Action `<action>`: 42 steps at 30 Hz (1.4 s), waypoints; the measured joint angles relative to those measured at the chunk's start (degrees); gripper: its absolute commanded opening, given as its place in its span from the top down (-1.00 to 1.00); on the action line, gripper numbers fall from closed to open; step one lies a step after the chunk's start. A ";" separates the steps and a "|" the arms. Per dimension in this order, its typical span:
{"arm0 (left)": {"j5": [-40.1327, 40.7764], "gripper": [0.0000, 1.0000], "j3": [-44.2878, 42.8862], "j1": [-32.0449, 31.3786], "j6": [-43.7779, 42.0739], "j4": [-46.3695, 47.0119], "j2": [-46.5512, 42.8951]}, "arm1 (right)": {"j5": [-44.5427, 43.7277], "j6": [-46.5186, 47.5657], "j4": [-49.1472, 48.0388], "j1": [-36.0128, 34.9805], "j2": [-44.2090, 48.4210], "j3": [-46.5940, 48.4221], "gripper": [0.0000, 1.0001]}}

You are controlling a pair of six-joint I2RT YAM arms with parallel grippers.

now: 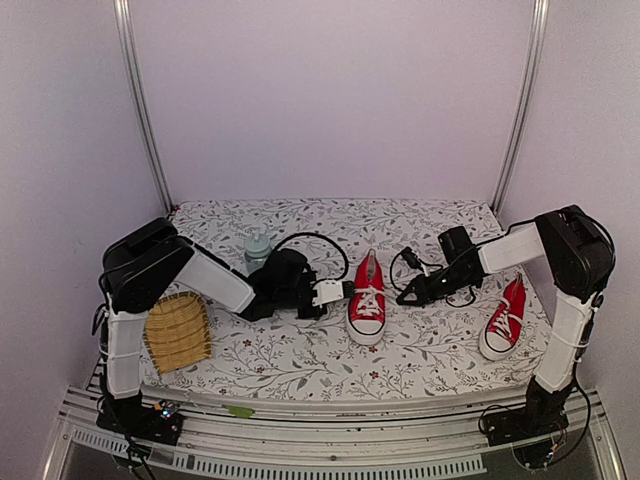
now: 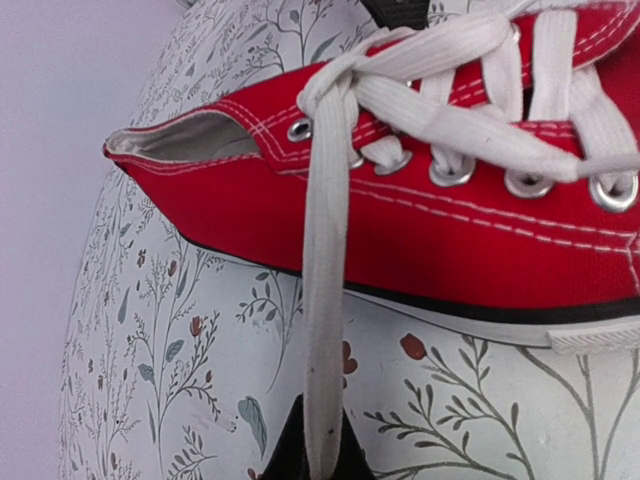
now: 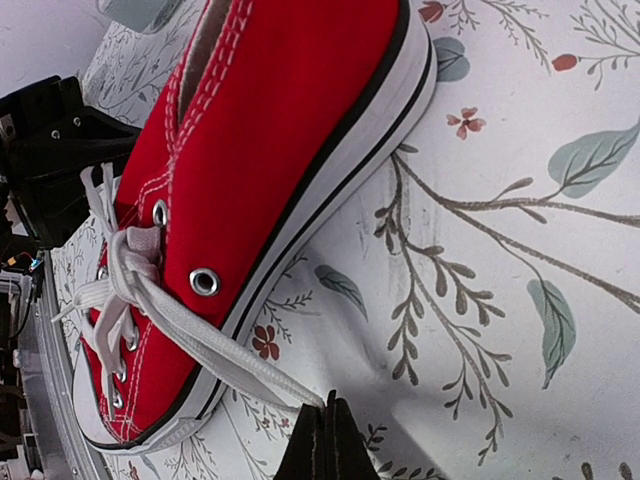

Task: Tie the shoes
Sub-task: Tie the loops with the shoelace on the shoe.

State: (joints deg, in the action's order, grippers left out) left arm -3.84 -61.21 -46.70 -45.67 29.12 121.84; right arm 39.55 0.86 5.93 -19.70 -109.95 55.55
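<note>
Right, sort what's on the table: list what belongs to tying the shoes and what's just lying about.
For the job: centre shoe; second shoe; left lace end, pinched in left gripper; right lace end, pinched in right gripper.
Lying about: bamboo mat; bottle.

Nothing readable is showing in any view. The shoes are showing no legible brand, label or number. The counter cover is showing only a leaf and flower print, without words.
</note>
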 measured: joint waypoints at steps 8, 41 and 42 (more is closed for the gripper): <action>0.02 1.00 0.00 0.02 -0.02 -0.09 0.00 | 0.02 -0.04 0.24 0.63 -0.04 -0.09 0.99; -0.70 1.00 -0.15 0.33 -0.17 -0.83 0.00 | 1.46 -3.72 -0.11 0.90 -0.72 -0.87 0.99; -1.16 1.00 -0.15 0.33 -0.15 -0.85 0.00 | 1.66 -3.69 0.00 0.92 -0.81 -0.66 0.99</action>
State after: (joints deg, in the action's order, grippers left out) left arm -4.99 -61.36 -46.37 -45.82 28.27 121.84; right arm 41.21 -2.83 5.93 -18.79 -110.76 54.89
